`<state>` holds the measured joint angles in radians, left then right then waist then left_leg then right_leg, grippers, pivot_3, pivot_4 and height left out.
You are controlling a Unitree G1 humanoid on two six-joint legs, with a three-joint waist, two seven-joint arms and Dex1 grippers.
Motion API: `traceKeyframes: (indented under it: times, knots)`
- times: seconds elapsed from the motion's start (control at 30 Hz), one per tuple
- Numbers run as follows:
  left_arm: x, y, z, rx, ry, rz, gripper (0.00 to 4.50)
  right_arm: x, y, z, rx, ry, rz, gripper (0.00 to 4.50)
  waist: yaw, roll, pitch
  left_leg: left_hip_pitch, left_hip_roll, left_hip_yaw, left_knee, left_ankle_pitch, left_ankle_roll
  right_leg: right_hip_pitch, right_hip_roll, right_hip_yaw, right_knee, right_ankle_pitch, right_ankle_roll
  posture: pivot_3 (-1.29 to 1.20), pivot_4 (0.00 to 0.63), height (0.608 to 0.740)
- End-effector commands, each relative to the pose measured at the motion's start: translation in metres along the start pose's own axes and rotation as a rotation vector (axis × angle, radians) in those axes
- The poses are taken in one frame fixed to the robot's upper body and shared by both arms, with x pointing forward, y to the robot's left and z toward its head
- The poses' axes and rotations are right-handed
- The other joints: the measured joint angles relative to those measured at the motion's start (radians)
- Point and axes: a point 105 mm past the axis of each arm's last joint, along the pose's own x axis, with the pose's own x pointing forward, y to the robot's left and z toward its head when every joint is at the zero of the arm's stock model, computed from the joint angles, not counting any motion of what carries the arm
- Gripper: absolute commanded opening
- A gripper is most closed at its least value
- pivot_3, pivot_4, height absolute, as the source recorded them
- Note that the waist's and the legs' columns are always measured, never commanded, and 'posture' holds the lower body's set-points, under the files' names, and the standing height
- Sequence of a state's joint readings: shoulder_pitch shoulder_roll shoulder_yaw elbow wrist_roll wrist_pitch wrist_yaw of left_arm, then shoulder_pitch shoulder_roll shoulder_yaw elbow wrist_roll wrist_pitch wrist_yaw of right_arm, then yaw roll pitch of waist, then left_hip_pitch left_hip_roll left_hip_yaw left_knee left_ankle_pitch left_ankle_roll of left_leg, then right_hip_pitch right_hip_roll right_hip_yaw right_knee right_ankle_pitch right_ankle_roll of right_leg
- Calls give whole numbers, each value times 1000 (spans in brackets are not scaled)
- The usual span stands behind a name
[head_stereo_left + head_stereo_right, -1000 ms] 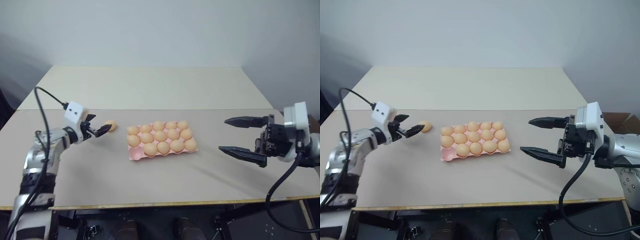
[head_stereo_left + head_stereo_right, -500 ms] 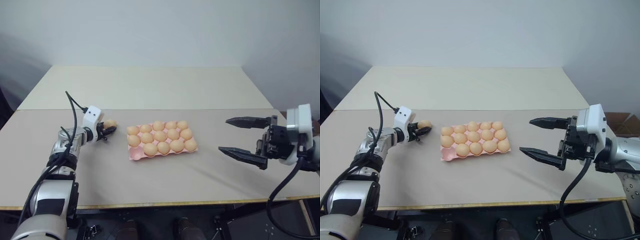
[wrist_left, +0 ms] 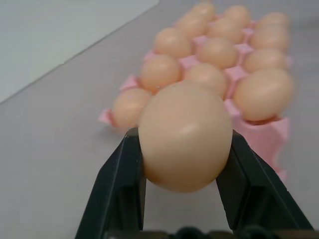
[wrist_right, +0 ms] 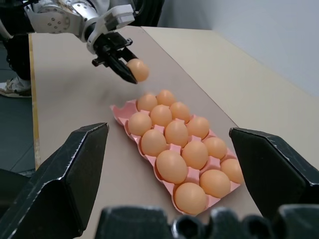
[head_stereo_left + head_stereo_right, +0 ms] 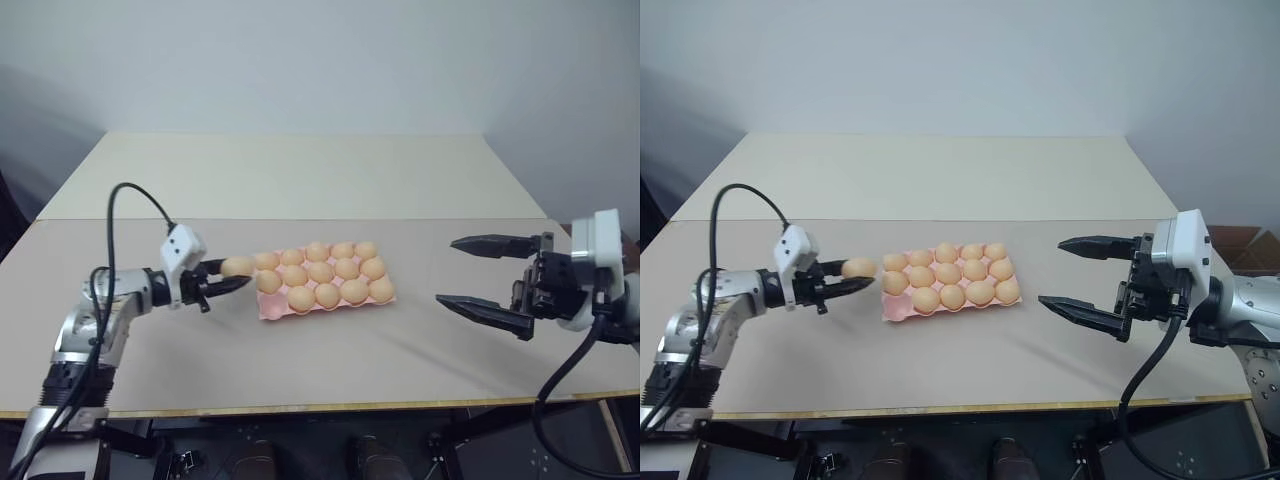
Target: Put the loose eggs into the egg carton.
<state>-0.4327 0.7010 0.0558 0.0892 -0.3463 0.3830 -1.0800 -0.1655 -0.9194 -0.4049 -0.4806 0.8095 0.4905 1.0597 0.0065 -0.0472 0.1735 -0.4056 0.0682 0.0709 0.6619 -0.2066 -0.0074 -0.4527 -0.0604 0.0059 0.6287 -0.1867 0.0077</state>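
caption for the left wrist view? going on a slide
Left gripper shut on a loose egg, carried above the table toward the pink egg carton, whose cups all but one already hold eggs.

Left gripper [image 5: 233,276] went from open beside the egg [image 5: 237,266] on the table to clamped on it, lifted and carried it right, now beside the carton's [image 5: 272,310] left end.

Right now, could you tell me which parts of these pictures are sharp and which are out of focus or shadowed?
Left wrist view: the held egg is sharp with a soft highlight, while the egg carton beyond blurs toward its far end. Right wrist view: the open right gripper fingers loom large and dark. Eye views: even light, faint shadow beside the carton.
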Motion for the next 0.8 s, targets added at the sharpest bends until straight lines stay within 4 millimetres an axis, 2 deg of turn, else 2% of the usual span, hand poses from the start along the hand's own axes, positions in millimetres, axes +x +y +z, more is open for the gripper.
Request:
traceKeyframes:
  times: [0.03,0.27,0.4,0.57,0.67,0.8]
  knots:
    - [12,-16,8,9,-28,-51,1757,0,-1,8,-30,-27,1,4500,1,0,0,0,0,0,0,0,0,0,0,0,0,0,1,0,150,740]
    - [26,-29,-2,1,27,-114,1757,-2,1,9,-31,-21,-7,4500,1,0,0,0,0,0,0,0,0,0,1,1,0,1,1,0,150,740]
    - [24,-31,0,6,36,-138,2907,-3,1,9,-32,-19,-16,4500,1,0,0,0,0,0,0,0,0,0,1,1,0,1,1,0,150,740]
    - [12,-26,3,46,54,-109,4420,-4,2,8,-30,-18,-22,4500,1,0,0,0,0,0,0,0,0,0,1,1,0,1,1,0,150,740]
    - [-3,-20,7,73,62,-64,4489,-4,1,7,-28,-19,-24,4500,-5,0,0,0,0,0,0,0,0,0,1,1,-1,0,0,0,150,740]
    - [-36,-6,33,49,-48,28,4489,-3,-1,5,-23,-21,-19,4500,-7,0,0,-1,0,0,0,0,0,-1,1,1,0,0,0,0,150,740]
